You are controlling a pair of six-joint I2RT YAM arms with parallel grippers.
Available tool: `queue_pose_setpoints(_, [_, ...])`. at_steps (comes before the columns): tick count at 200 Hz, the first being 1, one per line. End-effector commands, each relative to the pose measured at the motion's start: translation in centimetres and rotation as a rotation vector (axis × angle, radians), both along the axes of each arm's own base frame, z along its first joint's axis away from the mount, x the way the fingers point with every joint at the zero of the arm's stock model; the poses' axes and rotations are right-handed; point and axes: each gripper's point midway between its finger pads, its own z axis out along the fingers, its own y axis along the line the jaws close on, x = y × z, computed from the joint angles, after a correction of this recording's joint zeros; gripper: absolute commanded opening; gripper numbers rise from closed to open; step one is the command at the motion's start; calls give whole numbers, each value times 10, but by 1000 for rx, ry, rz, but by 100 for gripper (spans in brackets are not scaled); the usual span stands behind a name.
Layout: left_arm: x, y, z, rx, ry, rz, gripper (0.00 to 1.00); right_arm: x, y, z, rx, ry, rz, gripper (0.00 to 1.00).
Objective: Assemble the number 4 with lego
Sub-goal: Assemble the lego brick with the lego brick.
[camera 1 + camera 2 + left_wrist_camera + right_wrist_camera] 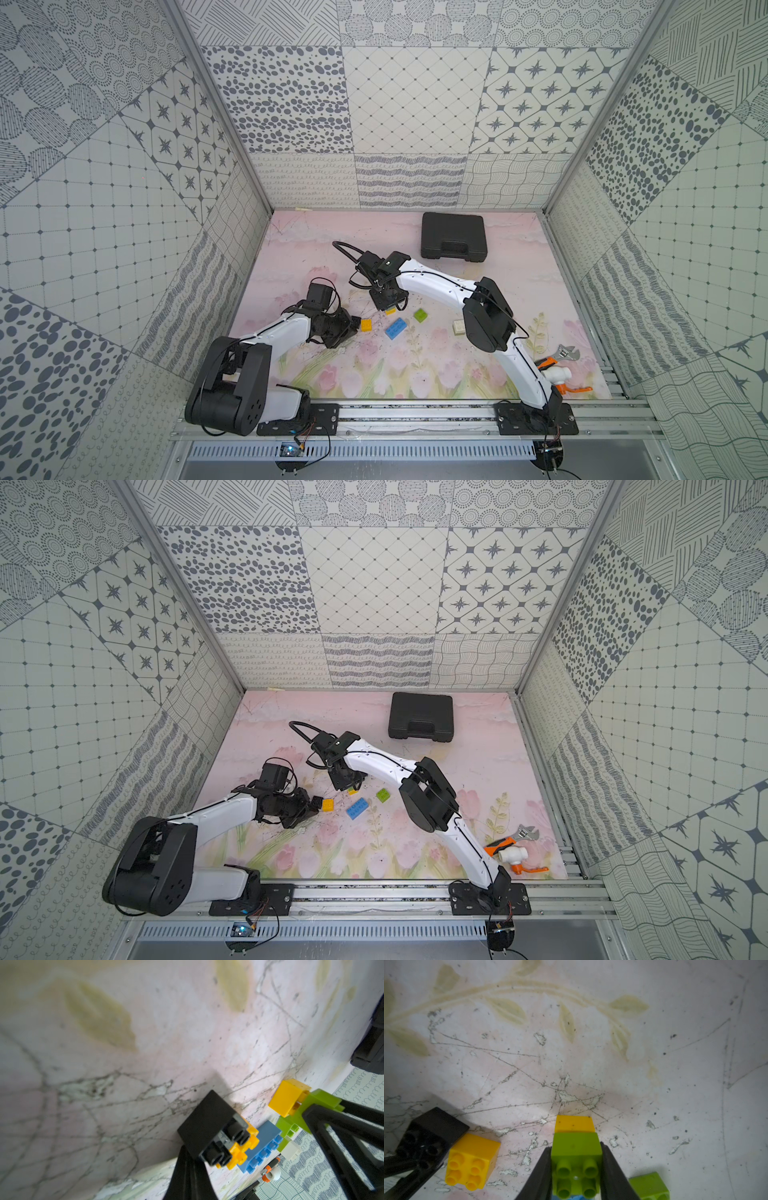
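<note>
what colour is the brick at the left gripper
Black brick, clearest in the left wrist view.

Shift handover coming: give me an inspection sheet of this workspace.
Surface: floral mat, scratched and scuffed.
Job's things: yellow brick, blue brick, green brick and white brick loose on the mat; no 4 built.
Clutter: case, wrench, valve.
Pincers: left pincer shut empty against black brick; right pincer shut on green-yellow pair.
Cables: cable loop at the right wrist; wires by the left base.
Surroundings: patterned walls, rail.
</note>
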Motion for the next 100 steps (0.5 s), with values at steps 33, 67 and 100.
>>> queue_pose_setpoints(33, [-34, 35, -29, 205, 143, 28, 0, -20, -8, -37, -4, 83, -73, 20])
queue_pose_setpoints(67, [-34, 35, -30, 203, 146, 28, 0, -20, -4, -38, 36, 66, -68, 20])
queue_pose_setpoints(100, [-34, 35, -29, 205, 141, 27, 0, -18, -7, -41, -13, 60, -40, 19])
